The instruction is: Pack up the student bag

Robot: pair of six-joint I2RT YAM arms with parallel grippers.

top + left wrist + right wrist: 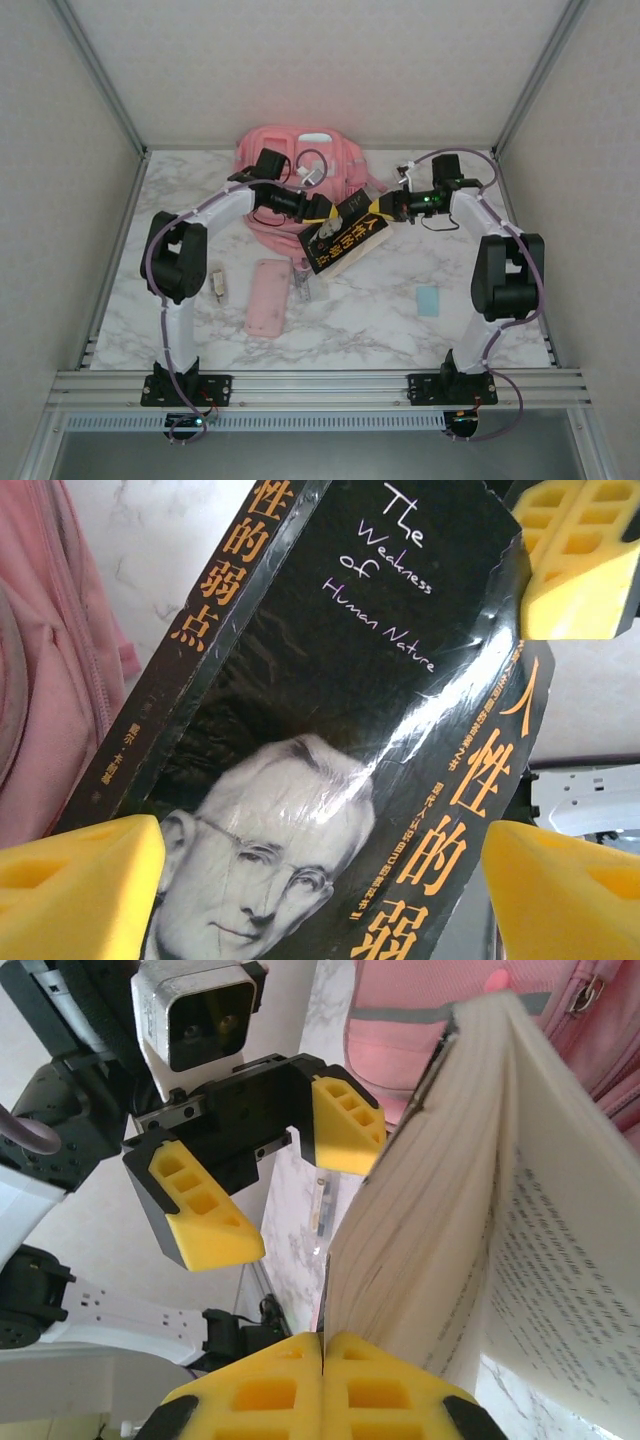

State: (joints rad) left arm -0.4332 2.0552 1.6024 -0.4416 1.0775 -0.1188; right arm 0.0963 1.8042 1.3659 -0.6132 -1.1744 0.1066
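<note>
The student bag [290, 150] lies at the back of the table, pink, its fabric also along the left edge of the left wrist view [40, 660] and at the top of the right wrist view [440, 1000]. In front of it a black book [340, 240] with orange lettering hangs tilted above the table. My right gripper [378, 212] [322, 1390] is shut on the edge of the book's cover, and the pages [450, 1210] fan open. My left gripper [325, 212] [320, 900] [265, 1180] stands open, facing the book's front cover [330, 730], fingers apart and not closed on it.
A flat pink pencil case [268, 297] lies on the marble table [380, 320] in front of the left arm. A small white item [217, 284] sits left of it, a pen-like item [302, 285] right of it. A light blue card [428, 300] lies near the right arm.
</note>
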